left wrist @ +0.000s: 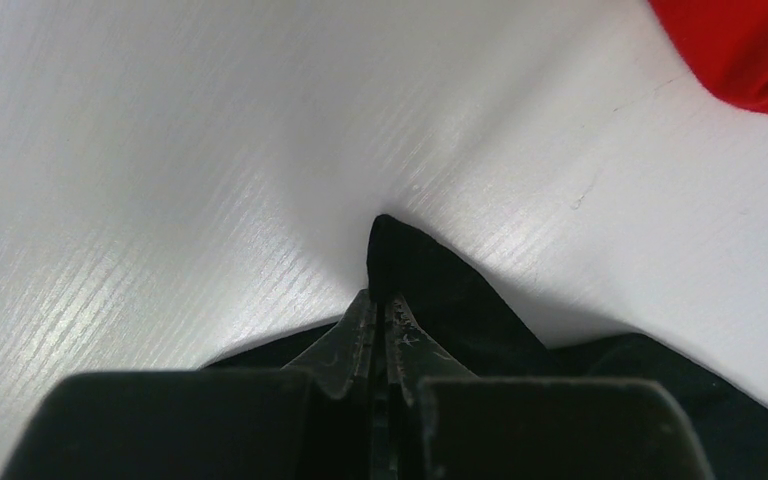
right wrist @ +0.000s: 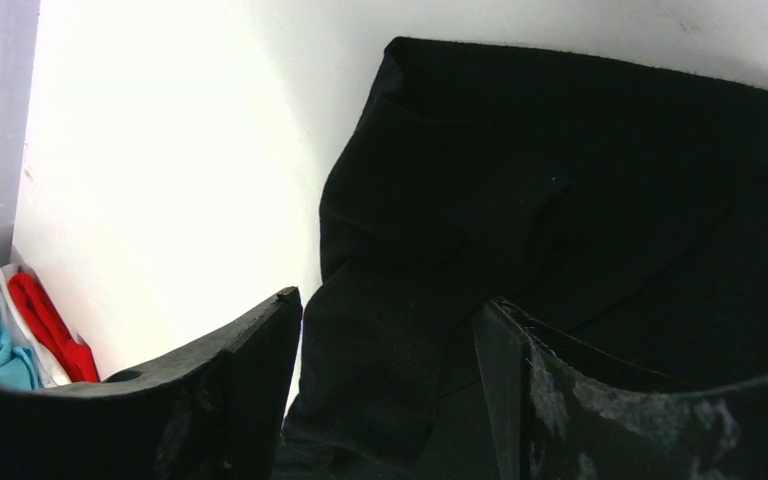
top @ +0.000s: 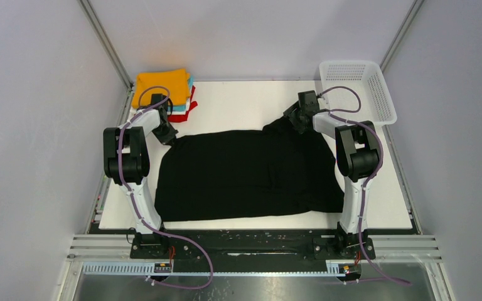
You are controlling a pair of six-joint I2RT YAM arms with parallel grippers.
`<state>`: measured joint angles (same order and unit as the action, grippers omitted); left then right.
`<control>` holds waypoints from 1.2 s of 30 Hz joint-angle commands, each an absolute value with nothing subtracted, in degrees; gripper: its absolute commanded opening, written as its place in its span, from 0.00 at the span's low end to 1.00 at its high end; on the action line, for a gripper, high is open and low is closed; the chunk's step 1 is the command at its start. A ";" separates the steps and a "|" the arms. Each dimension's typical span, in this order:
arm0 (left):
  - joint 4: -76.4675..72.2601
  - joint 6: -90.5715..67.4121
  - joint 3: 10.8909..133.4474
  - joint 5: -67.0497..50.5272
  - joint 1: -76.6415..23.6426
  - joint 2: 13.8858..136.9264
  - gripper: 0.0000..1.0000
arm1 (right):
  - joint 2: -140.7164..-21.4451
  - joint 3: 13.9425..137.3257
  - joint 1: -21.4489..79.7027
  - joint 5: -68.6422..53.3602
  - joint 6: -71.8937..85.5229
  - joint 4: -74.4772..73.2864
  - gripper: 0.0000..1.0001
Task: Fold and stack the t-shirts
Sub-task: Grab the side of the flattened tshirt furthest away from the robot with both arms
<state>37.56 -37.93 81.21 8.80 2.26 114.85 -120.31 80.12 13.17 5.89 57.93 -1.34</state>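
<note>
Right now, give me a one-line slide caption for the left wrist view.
Left gripper pinching a corner of the black t-shirt over the white table, red shirt at upper right.

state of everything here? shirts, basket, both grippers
black shirt: spread out, not folded small, one corner pinched
folded shirts: piled at far left, orange on top
basket: upright at far right, nothing visible inside
left gripper: shut on the black shirt's corner
right gripper: open, jaws either side of the black shirt's edge, not yet clamped
</note>
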 commanded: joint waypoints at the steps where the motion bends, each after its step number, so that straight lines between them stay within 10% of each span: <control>1: 36.56 -37.38 81.21 8.65 2.08 111.90 0.00 | -121.38 83.15 12.83 6.90 58.48 -0.59 0.70; 22: 37.05 -37.27 81.63 9.22 2.10 111.54 0.00 | -127.39 93.31 12.44 0.94 56.80 -13.96 0.58; 36: 36.83 -37.10 82.82 9.19 2.05 109.91 0.00 | -121.50 91.78 12.66 6.04 52.09 -12.32 0.00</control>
<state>37.58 -37.74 81.21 8.82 2.26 113.65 -127.09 91.59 12.69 2.11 55.75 -12.86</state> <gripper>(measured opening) 0.019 0.028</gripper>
